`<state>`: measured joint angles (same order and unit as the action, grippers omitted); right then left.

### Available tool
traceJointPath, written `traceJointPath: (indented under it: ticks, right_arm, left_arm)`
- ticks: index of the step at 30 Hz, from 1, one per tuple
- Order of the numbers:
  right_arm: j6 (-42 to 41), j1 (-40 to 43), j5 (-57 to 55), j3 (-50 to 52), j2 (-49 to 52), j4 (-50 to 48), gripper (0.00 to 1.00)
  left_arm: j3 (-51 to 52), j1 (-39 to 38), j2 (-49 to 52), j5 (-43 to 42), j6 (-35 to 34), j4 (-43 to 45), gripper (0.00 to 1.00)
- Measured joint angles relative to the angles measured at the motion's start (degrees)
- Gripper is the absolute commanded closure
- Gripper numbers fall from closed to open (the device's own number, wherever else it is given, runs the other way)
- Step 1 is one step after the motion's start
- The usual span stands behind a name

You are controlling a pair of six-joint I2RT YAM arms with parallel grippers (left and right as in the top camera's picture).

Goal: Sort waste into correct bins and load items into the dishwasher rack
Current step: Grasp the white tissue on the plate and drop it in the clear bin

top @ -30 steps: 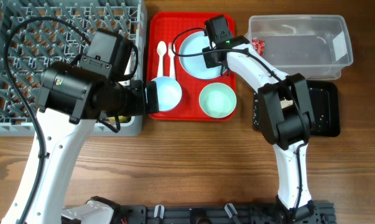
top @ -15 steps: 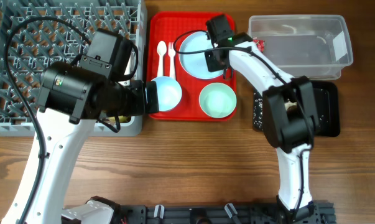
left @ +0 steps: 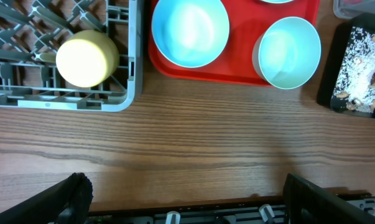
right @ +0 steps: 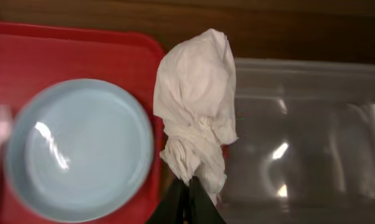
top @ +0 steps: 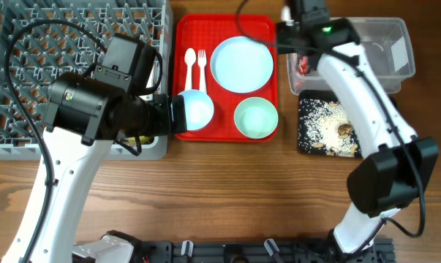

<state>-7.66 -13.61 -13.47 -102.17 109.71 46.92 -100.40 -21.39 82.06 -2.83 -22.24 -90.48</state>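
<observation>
**Right fingers pinched shut on the tissue at the tub's edge; left fingers spread wide and empty.**

The right gripper (right: 188,200) has its fingertips closed on one end of the crumpled white tissue (right: 196,112). The tissue hangs over the line where the red serving tray (right: 81,56) meets the clear plastic tub (right: 311,137), just beside the pale blue plate (right: 78,149). The left gripper (left: 186,186) holds nothing and hovers over bare table (left: 187,137) near the grey rack (left: 63,102), where the yellow cup (left: 86,58) sits. On the red tray lie the pale blue bowl (left: 190,31), the mint green bowl (left: 288,53), the white fork (top: 202,69) and the spoon (top: 189,66). Rice grains with brown scraps (top: 326,120) cover the black tray (top: 302,142) just beside the tub. The red wrapper (top: 302,64) shows at the tub's left end.
</observation>
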Motion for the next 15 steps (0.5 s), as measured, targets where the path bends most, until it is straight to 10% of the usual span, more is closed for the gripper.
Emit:
traceJointPath:
  ticks: [6,15]
  right_arm:
    - [0.0,8.4,1.3,0.7,2.2,3.1,0.37]
    - [0.0,9.8,9.2,0.8,-0.2,6.3,0.29]
  left_arm:
    - [0.0,0.0,0.0,0.0,0.0,0.0,0.00]
    - [0.0,0.0,0.0,0.0,0.0,0.0,0.00]
